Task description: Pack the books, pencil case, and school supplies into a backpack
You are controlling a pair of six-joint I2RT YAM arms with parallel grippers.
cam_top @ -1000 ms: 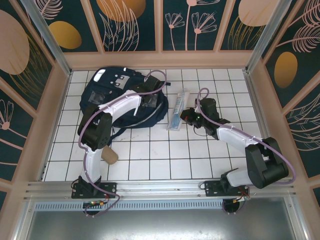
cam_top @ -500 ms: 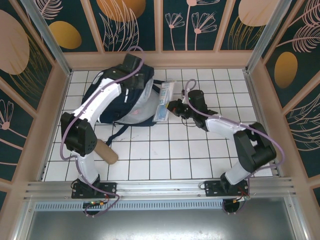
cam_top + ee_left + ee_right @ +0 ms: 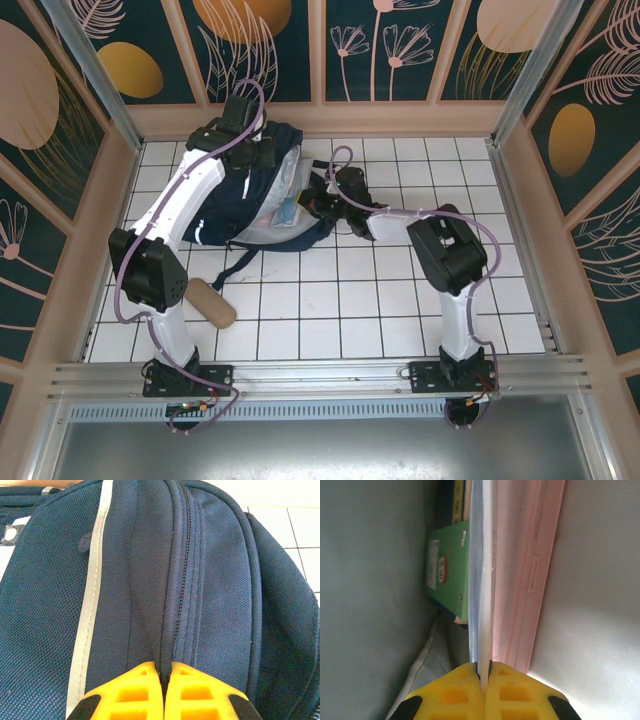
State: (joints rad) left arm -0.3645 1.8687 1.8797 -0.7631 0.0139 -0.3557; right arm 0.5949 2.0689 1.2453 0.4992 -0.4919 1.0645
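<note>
The navy backpack (image 3: 235, 200) lies at the back left with its mouth held open, pale lining showing. My left gripper (image 3: 250, 150) is at its top edge; in the left wrist view the yellow fingers (image 3: 140, 690) are shut on a fold of backpack (image 3: 225, 580) fabric beside the zip. My right gripper (image 3: 310, 203) is at the mouth, shut on the edge of the transparent school supplies packet (image 3: 482, 595), which reaches inside (image 3: 287, 212). Inside, the green book (image 3: 447, 570) sits left of the packet and a pink flat thing (image 3: 520, 580) right of it. A tan roll-shaped pencil case (image 3: 211, 303) lies on the table.
The white tiled table (image 3: 380, 300) is walled by pink-framed patterned panels (image 3: 320, 60) at the back and sides. Dark backpack straps (image 3: 235, 265) trail toward the tan roll. Both arms reach toward the back left corner.
My right gripper has carried the packet left from the open table into the backpack's mouth. My left gripper lifted the backpack's top edge and shifted slightly left, opening the mouth wider.
</note>
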